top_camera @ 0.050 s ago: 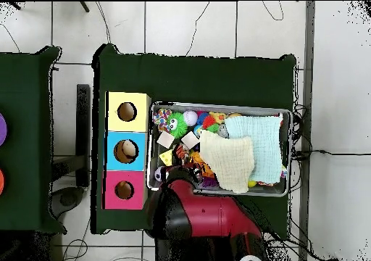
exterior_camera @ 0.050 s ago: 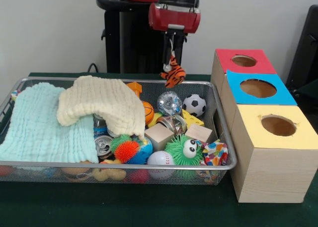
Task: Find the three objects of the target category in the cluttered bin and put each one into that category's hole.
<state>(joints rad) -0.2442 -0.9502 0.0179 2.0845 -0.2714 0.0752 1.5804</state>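
While the pincer (exterior_camera @ 0.050 s ago: pixel 172 58) hangs above the far right corner of the wire bin (exterior_camera @ 0.050 s ago: pixel 224 152), its narrow fingers closed on the top of a small tiger toy (exterior_camera @ 0.050 s ago: pixel 173 74), the step in hand looks like the carry: one object has been lifted clear of the clutter and now has to reach a hole. The toy dangles freely in the front view, orange with black stripes and a patch of white, soft and floppy by the look of it (a plush, I would judge, so it may swing when the arm moves). It touches nothing below; the glittery ball (exterior_camera @ 0.050 s ago: pixel 169 102) and the soccer ball (exterior_camera @ 0.050 s ago: pixel 194 105) sit in the bin beneath it. In the overhead view the red arm (top_camera @ 0.050 s ago: pixel 210 218) covers the grip, so the toy cannot be made out there. The next move calls for travel sideways, out over the bin's rim to the row of three wooden boxes just beside it: red top (exterior_camera @ 0.050 s ago: pixel 243 61) nearest the arm, blue top (exterior_camera @ 0.050 s ago: pixel 258 88) in the middle, yellow top (exterior_camera @ 0.050 s ago: pixel 278 125) farthest. Which hole belongs to the toy's category the pictures do not say, though the overhead view shows something pale already lying in the blue box's hole (top_camera @ 0.050 s ago: pixel 127 151). The toy should be centred over the chosen opening before release, since a limp leg could catch on the edge.
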